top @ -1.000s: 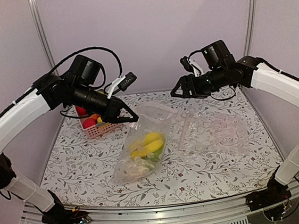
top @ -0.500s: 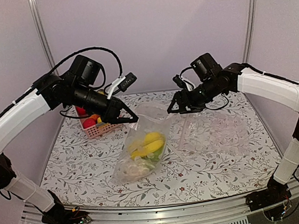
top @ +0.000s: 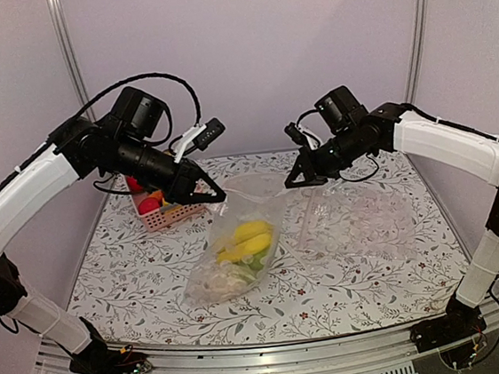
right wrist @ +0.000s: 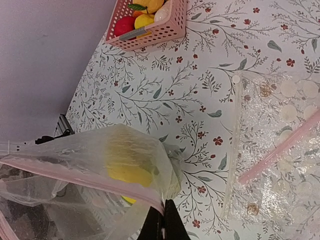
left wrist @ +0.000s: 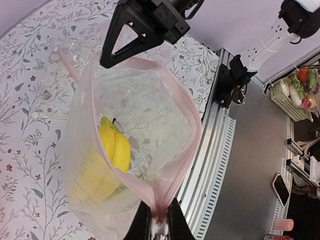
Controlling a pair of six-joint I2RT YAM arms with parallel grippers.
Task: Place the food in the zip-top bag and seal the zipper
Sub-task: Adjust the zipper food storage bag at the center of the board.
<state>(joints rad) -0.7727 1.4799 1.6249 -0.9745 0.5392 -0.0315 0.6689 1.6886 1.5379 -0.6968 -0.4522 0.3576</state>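
Left tool: closed, pinching one end of the zipper. The left wrist view shows its fingertips clamped on the pale pink strip where the two sides meet.

Right tool: closed, pinching the opposite end of the same strip. The right wrist view shows the pink band running away from its closed fingertips.

Zip-top bag: near the middle of the table. Its mouth is lifted between the two tools and its lower part rests on the floral cover. The mouth is unsealed — the strip forms an open loop in the left wrist view.

Food: a yellow piece lies inside the bag with something green beside it. A whitish piece sits toward the bag's bottom corner, at about 7 o'clock from the yellow one.

Pink basket: at about 10 o'clock from the bag, near the table's far-left corner — it holds red, orange and yellow pieces.

Crinkled clear bag: flat on the table at 3 o'clock from the zip-top bag, with its own pink strip visible in the right wrist view.
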